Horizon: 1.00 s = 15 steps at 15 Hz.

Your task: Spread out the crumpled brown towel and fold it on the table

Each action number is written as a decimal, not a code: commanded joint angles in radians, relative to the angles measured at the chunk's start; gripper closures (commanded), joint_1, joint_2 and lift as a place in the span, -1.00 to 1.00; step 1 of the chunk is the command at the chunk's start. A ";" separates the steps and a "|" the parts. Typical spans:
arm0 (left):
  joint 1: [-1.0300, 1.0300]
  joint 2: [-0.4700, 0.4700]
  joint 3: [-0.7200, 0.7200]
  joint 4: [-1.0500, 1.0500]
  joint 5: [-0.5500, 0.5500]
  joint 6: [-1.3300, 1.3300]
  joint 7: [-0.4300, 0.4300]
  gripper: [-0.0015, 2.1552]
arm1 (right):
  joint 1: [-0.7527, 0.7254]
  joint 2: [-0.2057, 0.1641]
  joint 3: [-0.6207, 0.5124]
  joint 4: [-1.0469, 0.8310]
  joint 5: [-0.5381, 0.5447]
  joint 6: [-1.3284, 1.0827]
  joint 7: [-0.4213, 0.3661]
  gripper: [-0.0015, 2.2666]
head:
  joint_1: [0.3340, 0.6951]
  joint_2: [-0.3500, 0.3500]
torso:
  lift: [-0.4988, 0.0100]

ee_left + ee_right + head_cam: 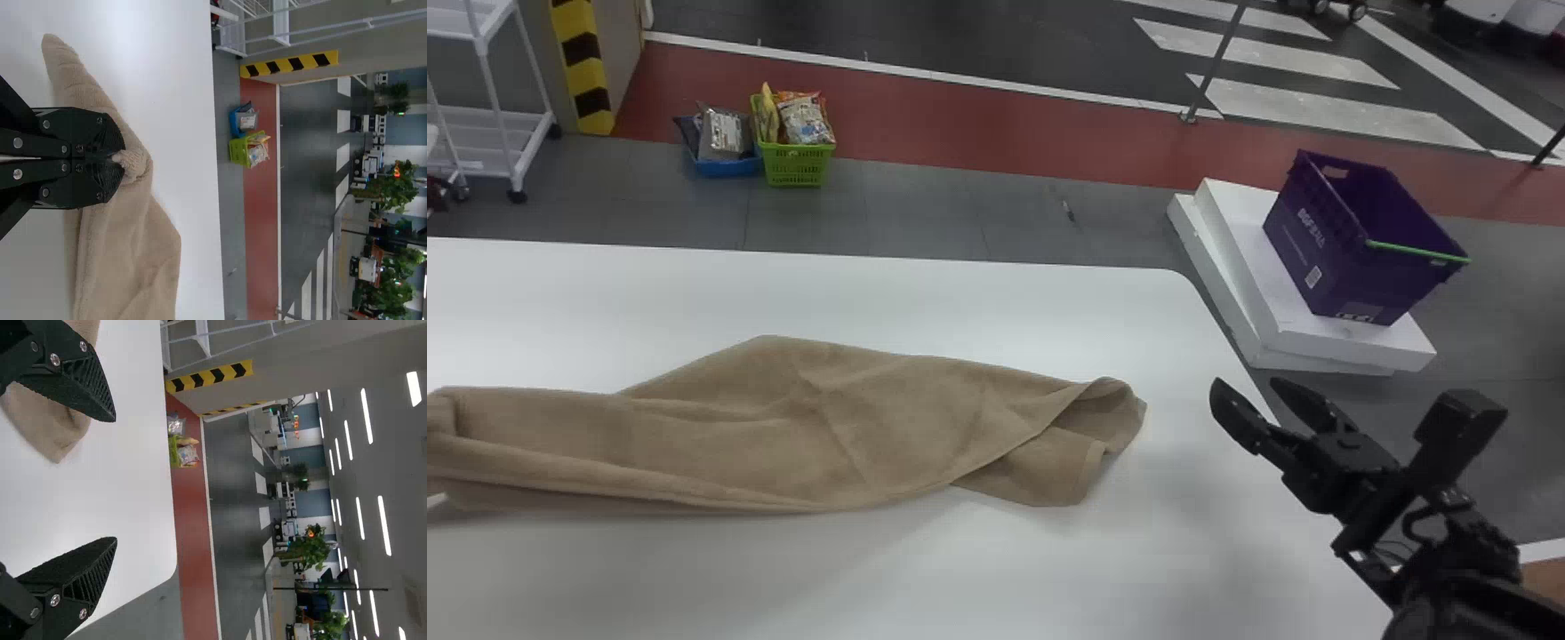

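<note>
- The left gripper (123,160) pinches a small gathered tuft of the brown towel (827,427), its two fingers pressed together on it, probably to anchor that side while the rest gets opened.
- Cloth lies to both sides of that gripper, so the pinch seems to sit along an edge rather than at the very tip of a corner.
- From there the towel runs across the table (854,578) towards the right gripper (1247,388), in a long, rumpled band, layered on itself and far from flat.
- The right gripper is spread and empty, just beyond the towel's near end, over the table's side; that placing would suit a grab at the curled end (1112,409) beside it.
- That end is doubled over, with a loose flap (1040,471) poking out underneath; catching only the top layer could leave the flap tucked in.
- Spreading looks like the step in hand, with folding wholly ahead; a pull between both grippers should straighten the band, though so small a pinch might slip.
</note>
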 commanded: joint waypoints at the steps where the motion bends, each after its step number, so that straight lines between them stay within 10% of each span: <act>1: 0.003 0.000 0.004 0.001 0.000 0.003 0.000 0.12 | -0.083 -0.018 0.049 0.078 0.065 0.019 0.000 -0.82 | 1.00 -0.79 | 0.46; 5: 0.011 -0.001 0.024 0.002 0.002 0.015 -0.011 0.12 | -0.153 -0.112 0.112 0.251 0.065 0.025 0.083 -0.81 | 1.00 -0.68 | 0.46; 15: 0.000 -0.003 0.015 0.024 0.002 0.015 -0.014 0.12 | -0.203 -0.161 0.172 0.368 0.151 0.038 0.165 -0.74 | 1.00 -0.59 | 0.46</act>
